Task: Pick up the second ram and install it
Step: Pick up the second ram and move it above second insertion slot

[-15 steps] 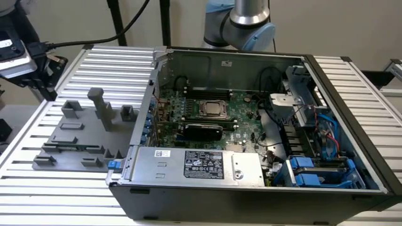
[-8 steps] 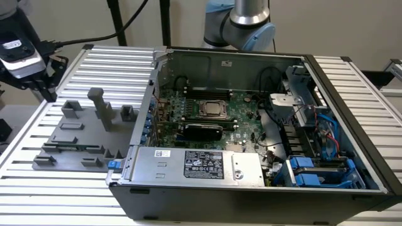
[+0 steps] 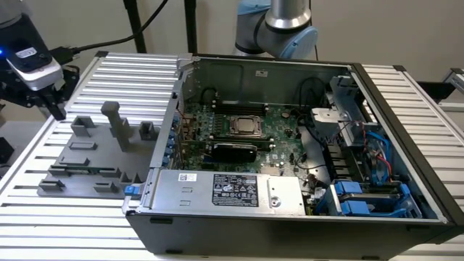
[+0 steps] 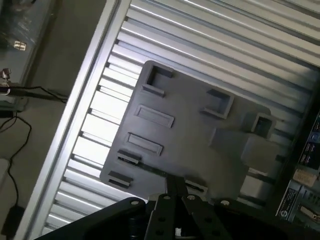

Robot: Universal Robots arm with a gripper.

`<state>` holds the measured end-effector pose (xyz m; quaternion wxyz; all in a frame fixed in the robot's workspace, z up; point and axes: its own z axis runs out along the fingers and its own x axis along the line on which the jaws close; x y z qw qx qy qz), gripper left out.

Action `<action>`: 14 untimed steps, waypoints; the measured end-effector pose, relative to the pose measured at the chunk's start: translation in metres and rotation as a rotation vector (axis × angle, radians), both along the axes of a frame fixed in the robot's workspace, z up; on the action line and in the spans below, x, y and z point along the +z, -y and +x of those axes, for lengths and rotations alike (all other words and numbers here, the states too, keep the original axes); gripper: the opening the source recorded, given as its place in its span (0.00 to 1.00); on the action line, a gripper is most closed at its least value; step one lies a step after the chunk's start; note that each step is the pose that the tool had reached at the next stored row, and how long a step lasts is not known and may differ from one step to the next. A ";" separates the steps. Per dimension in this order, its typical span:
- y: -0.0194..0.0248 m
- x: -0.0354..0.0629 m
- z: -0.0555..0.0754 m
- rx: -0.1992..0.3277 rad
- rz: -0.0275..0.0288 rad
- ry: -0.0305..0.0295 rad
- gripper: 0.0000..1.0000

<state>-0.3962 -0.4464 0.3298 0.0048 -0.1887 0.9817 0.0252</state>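
Note:
My gripper (image 3: 55,109) hangs above the far corner of a grey fixture plate (image 3: 87,174) at the exterior view's left, well away from the open computer case (image 3: 290,228). In the wrist view the gripper (image 4: 175,189) has its two dark fingers pressed together, shut, with nothing between them, over the plate's (image 4: 195,130) edge. The holders on the plate are grey. The second ram is in the holders near the plate's front edge. Inside the case lies the green motherboard (image 3: 279,136), with its square processor socket (image 3: 245,125) and long black memory slots (image 3: 239,102) beyond it.
A tall grey post (image 3: 112,122) rises from the fixture plate. The case holds a silver power supply (image 3: 225,190), blue drive brackets (image 3: 362,198) and loose cables. Everything rests on a slatted aluminium table (image 3: 138,70). The arm's base (image 3: 286,32) stands behind the case.

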 end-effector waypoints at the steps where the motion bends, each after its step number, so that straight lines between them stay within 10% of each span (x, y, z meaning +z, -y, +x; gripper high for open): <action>1: 0.0000 -0.0008 0.000 0.020 0.0000 0.0000 0.00; 14: 0.0001 -0.0078 0.000 0.255 -0.0046 0.0014 0.00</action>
